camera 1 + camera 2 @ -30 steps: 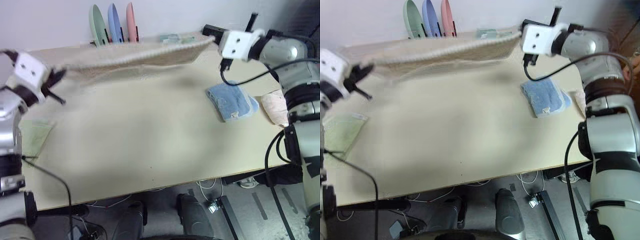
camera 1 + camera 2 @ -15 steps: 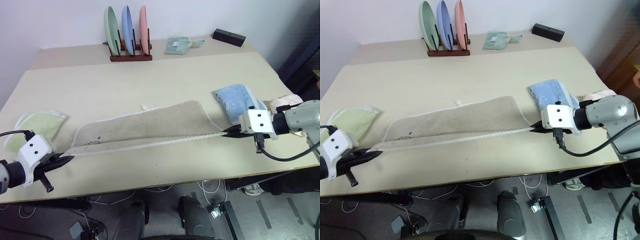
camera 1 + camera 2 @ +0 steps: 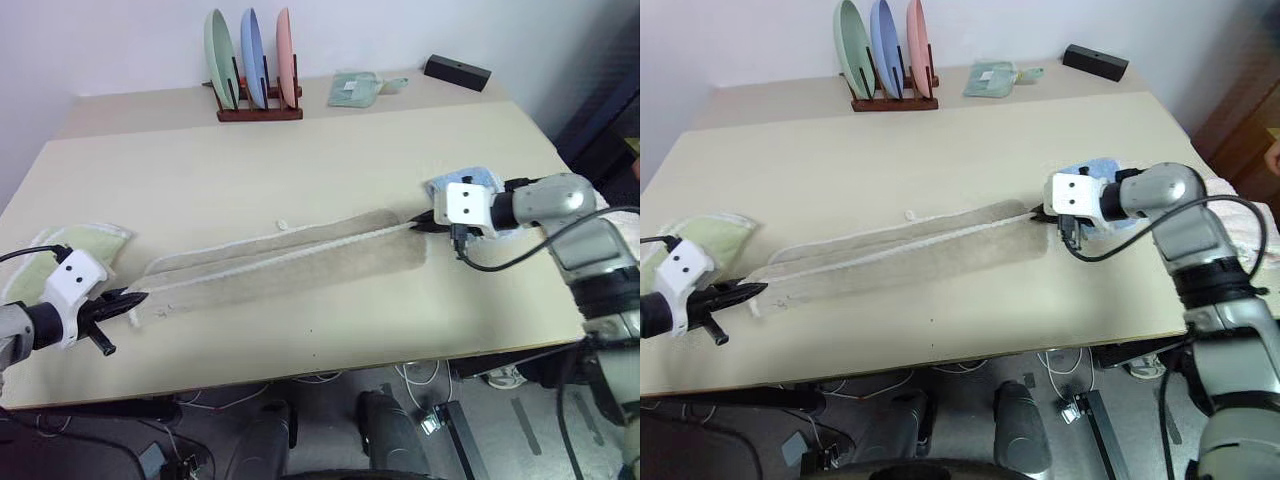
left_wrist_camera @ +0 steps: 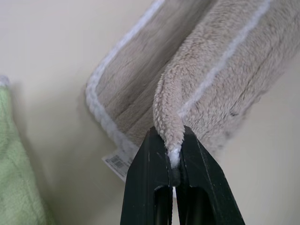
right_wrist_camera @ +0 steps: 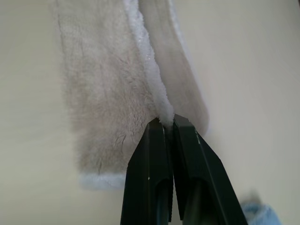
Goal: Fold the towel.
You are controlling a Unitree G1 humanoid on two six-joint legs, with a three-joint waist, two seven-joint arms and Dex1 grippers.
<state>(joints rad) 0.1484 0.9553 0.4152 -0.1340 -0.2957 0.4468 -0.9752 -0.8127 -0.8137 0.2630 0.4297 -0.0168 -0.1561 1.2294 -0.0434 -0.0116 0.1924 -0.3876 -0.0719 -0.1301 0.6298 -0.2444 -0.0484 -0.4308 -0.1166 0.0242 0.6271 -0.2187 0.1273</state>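
Note:
The beige towel with white corded edging lies as a long folded strip across the table, running from near left to middle right. My left gripper is shut on the towel's left corner just above the table, and the pinched corner shows between its black fingers. A white tag sticks out under that end. My right gripper is shut on the right corner, where the corded edge meets its fingers. The top layer lies a little askew over the lower one.
A pale green towel lies at the table's left edge beside my left gripper. A light-blue towel sits behind my right gripper. A rack with three plates, a small green cloth and a black box stand at the back.
Both grippers came down from high over the table, drew the towel's held edge forward over the lower layer, and now rest it as a folded strip. The right gripper moved back toward the blue towel.

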